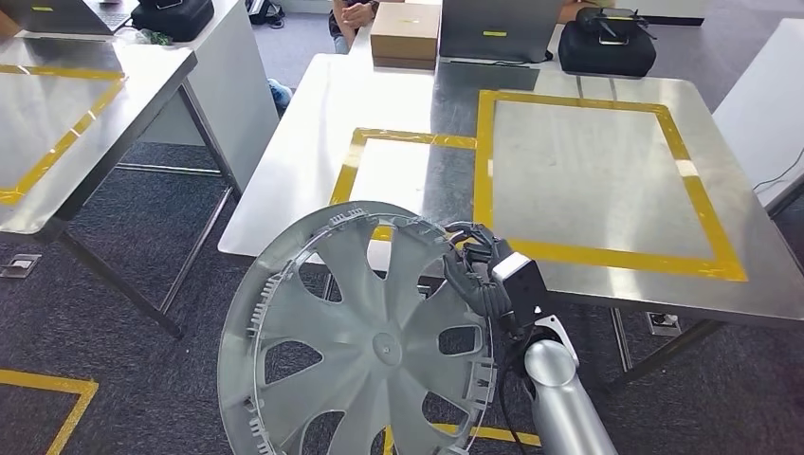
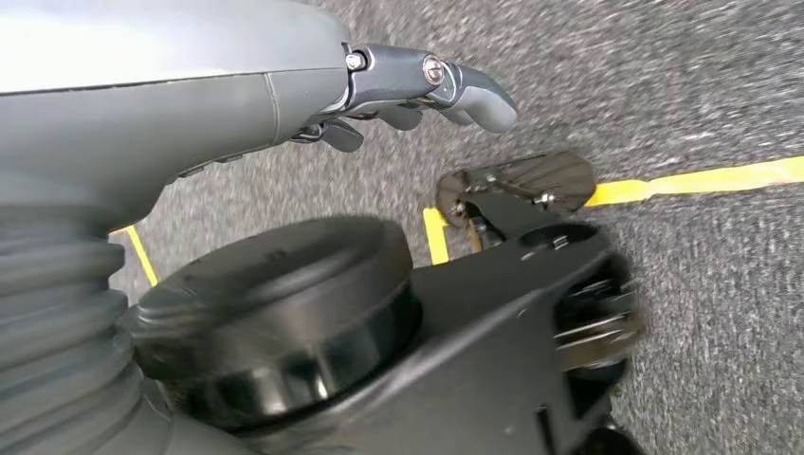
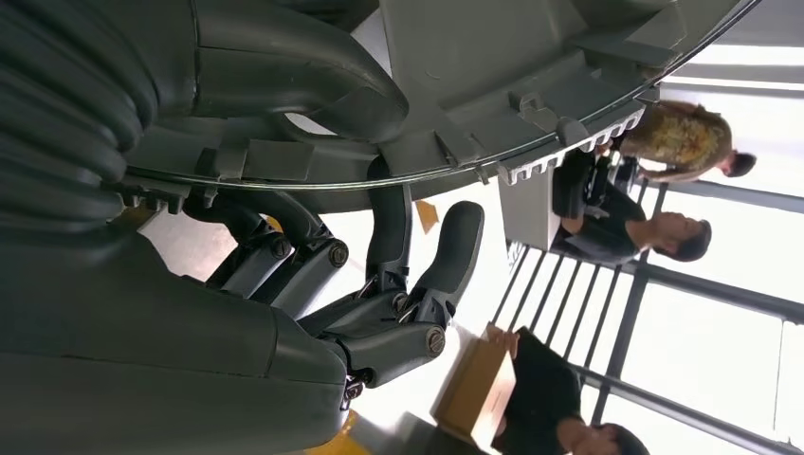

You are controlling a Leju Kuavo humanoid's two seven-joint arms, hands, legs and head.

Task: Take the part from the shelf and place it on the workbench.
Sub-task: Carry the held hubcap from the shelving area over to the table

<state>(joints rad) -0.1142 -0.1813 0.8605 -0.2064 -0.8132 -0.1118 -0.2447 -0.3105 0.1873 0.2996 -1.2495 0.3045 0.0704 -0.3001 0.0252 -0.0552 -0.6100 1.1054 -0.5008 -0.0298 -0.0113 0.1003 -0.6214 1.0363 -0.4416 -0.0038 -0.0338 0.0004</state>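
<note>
Closest to me, my right hand (image 1: 485, 275) grips the rim of the big silver-grey plastic wheel cover (image 1: 365, 332), its dark fingers (image 3: 446, 251) curled over the ribbed edge and the thumb pressed on the other side. The cover stands nearly upright in the air, just short of the near edge of the steel worktop (image 1: 607, 171), and overlaps that edge in my head view. My left hand (image 2: 417, 95) hangs low over the grey carpet floor (image 2: 702, 85), holding nothing, its fingers loosely curled and apart. On the worktop I see a large rectangle of yellow tape (image 1: 706, 213) and a smaller one beside it. Further back sit a brown cardboard box (image 1: 406, 33) and a black bag (image 1: 607, 47), with a seated person (image 1: 353, 17) behind them.
</note>
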